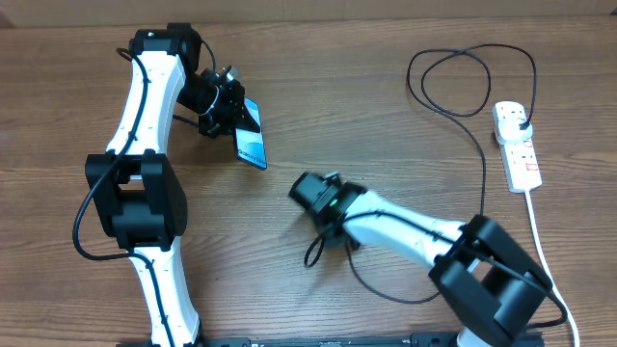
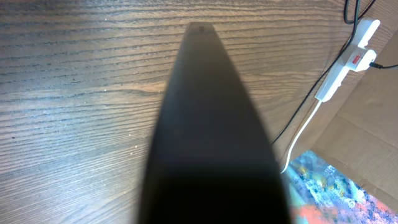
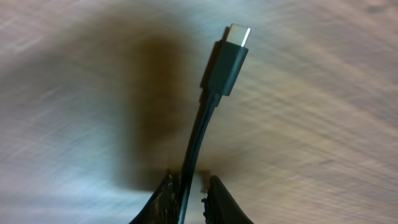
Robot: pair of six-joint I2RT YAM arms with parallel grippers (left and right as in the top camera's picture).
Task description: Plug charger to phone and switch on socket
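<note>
The phone (image 1: 252, 146) has a lit light-blue screen and hangs tilted above the table at the upper left, with my left gripper (image 1: 236, 111) shut on its top end. In the left wrist view the phone (image 2: 211, 124) is a dark blurred slab that hides my fingers. My right gripper (image 1: 310, 190) is at mid-table, shut on the charger (image 1: 482, 173) near its end. In the right wrist view the thin black cable (image 3: 199, 130) rises from between my fingertips (image 3: 189, 180) to the connector tip (image 3: 238, 34). The black plug (image 1: 521, 118) sits in the socket (image 1: 518, 145) (image 2: 348, 62) at the far right.
The charger cable makes a large loop at the upper right and a slack curl under my right arm (image 1: 405, 231). The socket's thick white cord (image 1: 545, 251) (image 2: 305, 127) runs off the front right. A colourful patterned surface (image 2: 336, 186) lies beyond the table edge.
</note>
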